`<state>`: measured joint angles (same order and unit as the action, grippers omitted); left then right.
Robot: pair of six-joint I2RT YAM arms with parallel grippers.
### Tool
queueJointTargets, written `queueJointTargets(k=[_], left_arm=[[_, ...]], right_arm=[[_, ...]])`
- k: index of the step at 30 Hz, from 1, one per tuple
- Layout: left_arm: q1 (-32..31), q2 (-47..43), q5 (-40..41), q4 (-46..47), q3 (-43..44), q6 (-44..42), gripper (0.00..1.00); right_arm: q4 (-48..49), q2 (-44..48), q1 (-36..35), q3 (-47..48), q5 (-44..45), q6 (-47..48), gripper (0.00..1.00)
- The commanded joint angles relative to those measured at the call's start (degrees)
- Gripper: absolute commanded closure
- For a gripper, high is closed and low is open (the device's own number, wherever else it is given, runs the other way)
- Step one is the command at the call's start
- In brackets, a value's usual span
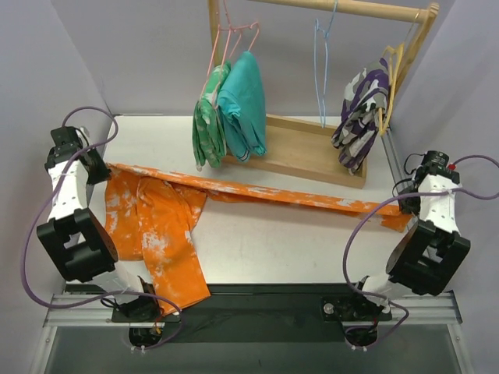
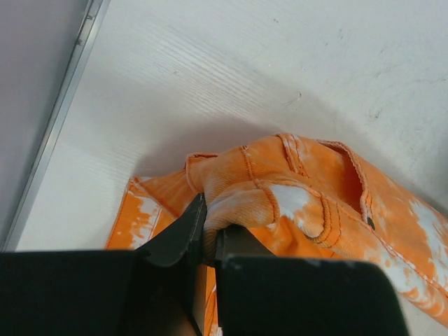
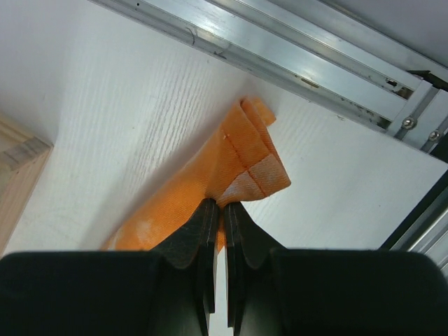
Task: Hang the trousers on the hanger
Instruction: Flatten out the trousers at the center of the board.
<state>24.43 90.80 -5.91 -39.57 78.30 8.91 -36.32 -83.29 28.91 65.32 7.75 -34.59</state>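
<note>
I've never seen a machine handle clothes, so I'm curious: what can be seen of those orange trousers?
The trousers are bright orange, denim-like cloth with white bleach-like splotches, stitched seams and a pocket. They rest on the white table, not hung up. One leg is pulled out in a long band from left to right; the other lies rumpled toward the near edge. The left hand pinches the waist end, the right hand the cuff.

A white desk [image 1: 273, 241] is lying under soft, even light, with a wooden rack [image 1: 312, 152] standing at its far side. Pale lilac-grey walls [image 1: 140, 54] are closing in behind and beside the rack. Opposite the rack, an aluminium rail [image 1: 257, 321] is edging the desk, and beyond it perhaps grey floor is showing.
</note>
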Motion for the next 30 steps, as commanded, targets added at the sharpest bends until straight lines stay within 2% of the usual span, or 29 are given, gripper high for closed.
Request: queueJointTargets(k=[1,5,16,22,26,27,28,29,30], left_arm=[[0.8,6.56,0.2,-0.15,8.86,-1.17,1.0],[0.19,13.68,-0.07,-0.94,13.7,-1.26,1.0],[-2.19,24.94,1.69,-1.83,22.15,0.58,1.0],[-3.24,28.02,3.45,0.81,25.05,3.66,1.0],[-3.42,30.13,2.67,1.6,28.3,6.12,1.0],[-3.42,30.39,2.05,2.04,28.83,6.38,1.0],[-3.51,30.57,1.44,2.04,29.36,6.82,0.95],[-3.42,30.75,0.21,2.3,29.71,7.43,0.69],[-3.51,30.57,-0.15,2.57,29.72,7.61,0.59]], right_arm=[[-0.07,-5.47,-0.08,5.78,5.35,-1.0,1.0],[0.19,-11.79,-1.31,10.87,5.52,-1.88,1.0],[-0.07,-23.49,-4.03,20.98,2.28,-7.06,0.99],[-0.68,-26.57,-4.73,25.9,-1.59,-9.97,0.85],[-0.69,-26.49,-5.79,27.84,-2.56,-11.02,0.61],[-0.77,-26.4,-6.05,27.93,-3.0,-11.29,0.51],[-0.69,-25.97,-6.23,28.02,-3.87,-11.38,0.44],[-0.77,-25.79,-6.32,28.02,-4.32,-11.47,0.35],[-0.86,-25.53,-6.32,27.93,-4.76,-11.38,0.33]])
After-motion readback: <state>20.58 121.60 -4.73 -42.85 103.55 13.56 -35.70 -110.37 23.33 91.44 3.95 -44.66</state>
